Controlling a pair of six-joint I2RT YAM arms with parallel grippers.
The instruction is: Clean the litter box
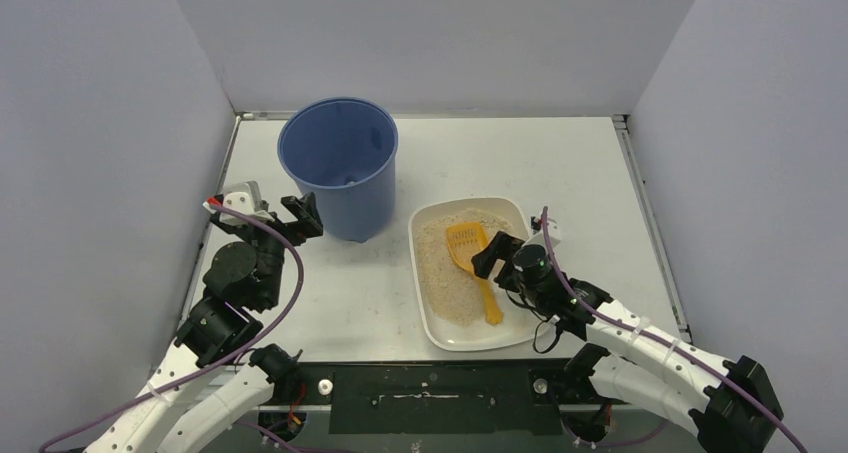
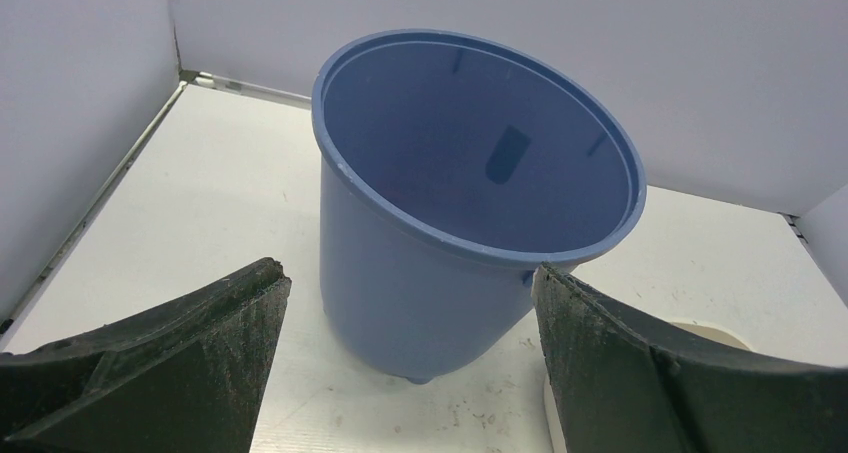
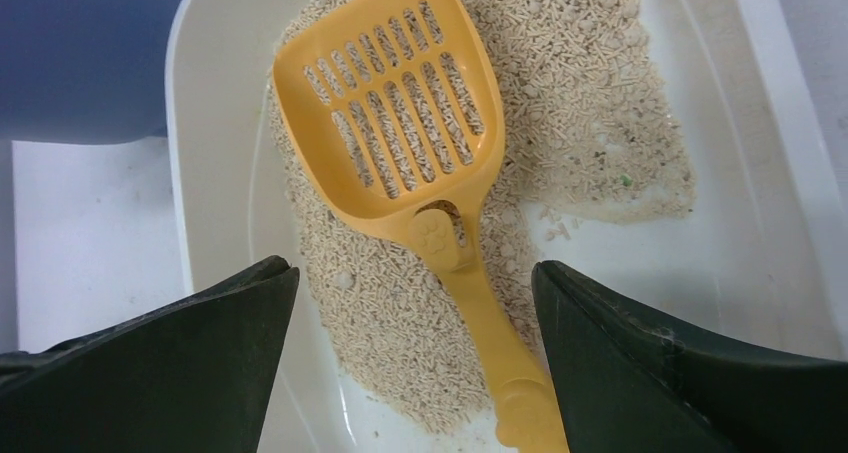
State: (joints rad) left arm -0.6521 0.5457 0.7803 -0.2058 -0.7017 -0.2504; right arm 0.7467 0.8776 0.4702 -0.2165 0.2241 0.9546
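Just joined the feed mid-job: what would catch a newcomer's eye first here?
The yellow scoop lying on the tan granules in the white litter box, right of centre, with the open right gripper poised over its handle, not gripping it. Next, the tall blue bucket, standing upright at left beyond the open left gripper.

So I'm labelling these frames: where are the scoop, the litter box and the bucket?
scoop [image 3: 440,178], right wrist view, on its slotted bowl.
litter box [image 1: 465,344], top external view, on its near rim.
bucket [image 2: 400,283], left wrist view, on its outer wall.
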